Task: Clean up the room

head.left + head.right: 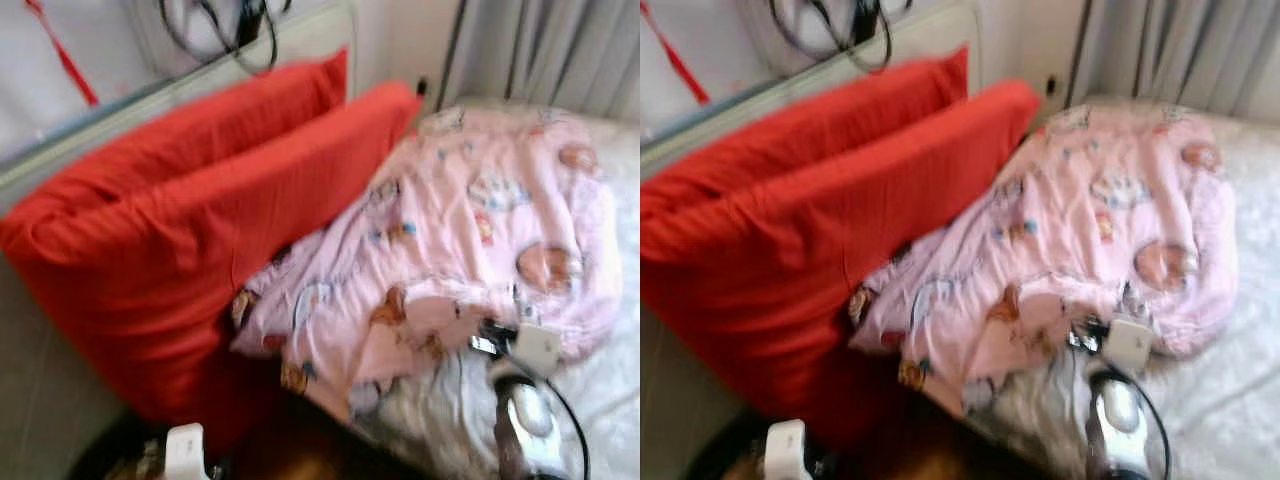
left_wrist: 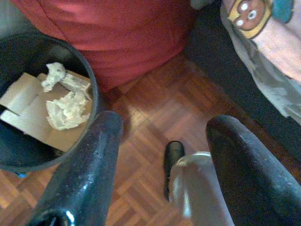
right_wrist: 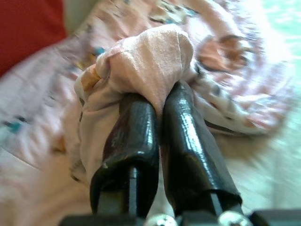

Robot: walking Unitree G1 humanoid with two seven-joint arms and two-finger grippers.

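A pink blanket (image 1: 470, 230) printed with cartoon bears lies crumpled on the bed, and its near edge reaches my right arm. My right gripper (image 3: 157, 101) is shut on a fold of that pink blanket (image 3: 146, 56), the cloth bunched over the two black fingertips. A folded red mattress leans against the wall on the left. My left gripper (image 2: 160, 136) hangs open over the parquet floor beside the bed, with nothing between its fingers (image 2: 94, 160).
A black bin (image 2: 28, 155) holding cardboard and crumpled paper stands on the wooden floor by the red mattress. A white quilted sheet (image 1: 610, 390) covers the mattress. Grey curtains (image 1: 560, 50) hang behind the bed. Black cables (image 1: 240, 30) dangle by the wall.
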